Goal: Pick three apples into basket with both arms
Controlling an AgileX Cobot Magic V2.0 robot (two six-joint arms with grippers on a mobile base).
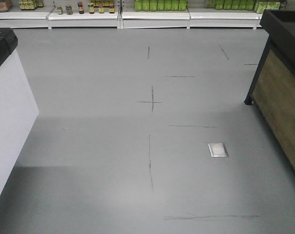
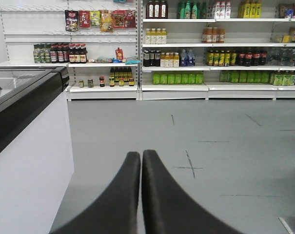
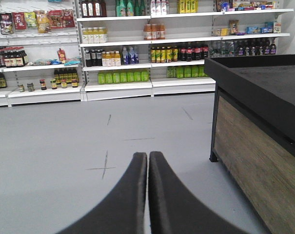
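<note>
The apples and the basket are out of view in all three views. In the left wrist view my left gripper (image 2: 141, 153) is shut, its two black fingers pressed together with nothing between them, pointing over bare grey floor. In the right wrist view my right gripper (image 3: 147, 155) is likewise shut and holds nothing, aimed along the floor toward the shelves. The front view shows no arm, only floor.
A white chest freezer with a black rim (image 2: 30, 122) stands at the left. A black-topped wooden display stand (image 3: 259, 131) is at the right. Shelves of bottles (image 2: 206, 53) line the far wall. A metal floor plate (image 1: 218, 149) lies in the grey floor (image 1: 113, 161).
</note>
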